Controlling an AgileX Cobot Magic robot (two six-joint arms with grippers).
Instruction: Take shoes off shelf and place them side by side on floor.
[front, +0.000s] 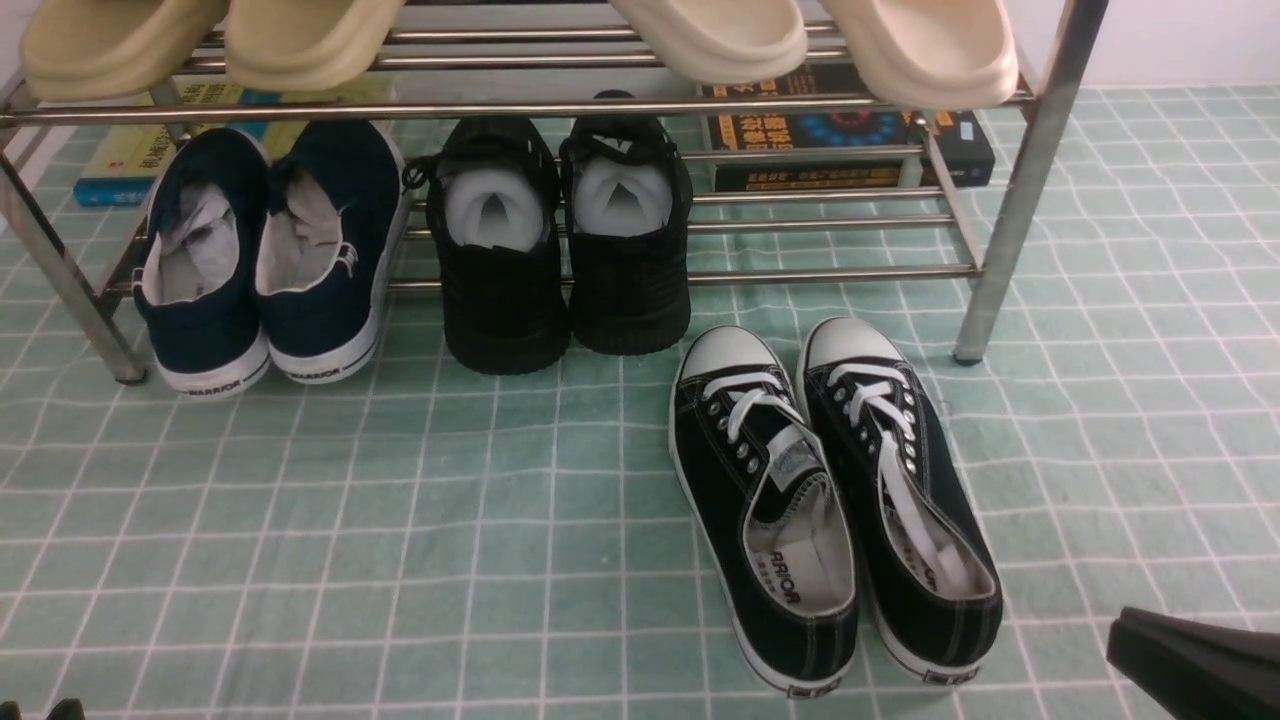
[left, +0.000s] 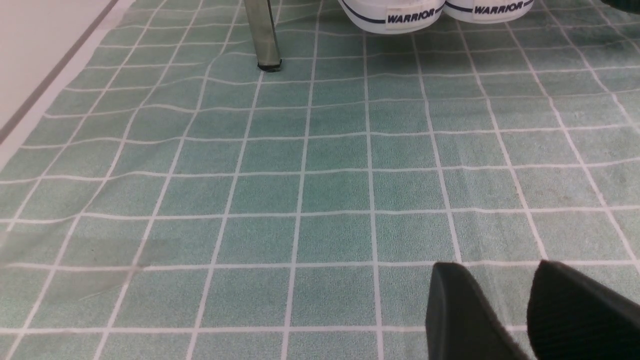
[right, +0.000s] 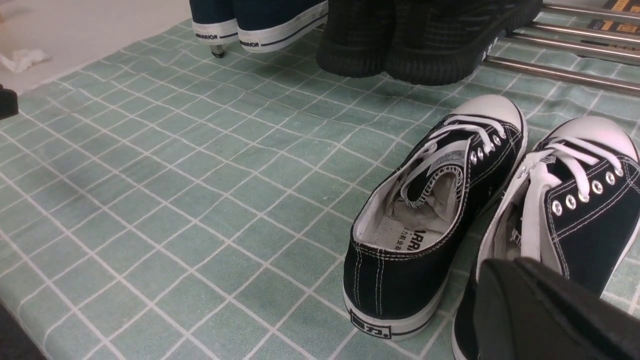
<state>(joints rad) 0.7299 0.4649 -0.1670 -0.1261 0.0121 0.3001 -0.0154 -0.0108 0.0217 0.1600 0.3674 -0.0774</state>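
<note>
Both shoes (front: 835, 500) sit side by side on the floor (front: 350, 520); the left arm's jaws are part open, the right arm's shut

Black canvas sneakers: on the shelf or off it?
Off. Both black canvas sneakers sit upright side by side on the green floor, before the shelf.

- Even, soft indoor light in all three views; shadows under the shoes (front: 830, 500) are faint.
- The shelf (front: 1030, 180) tubes carry bright streaks of glare.
- The front view is sharp.
- In both wrist views the near dark claw parts (left: 525, 315) are blurred, and the floor (left: 250, 200) is slightly grainy.
</note>
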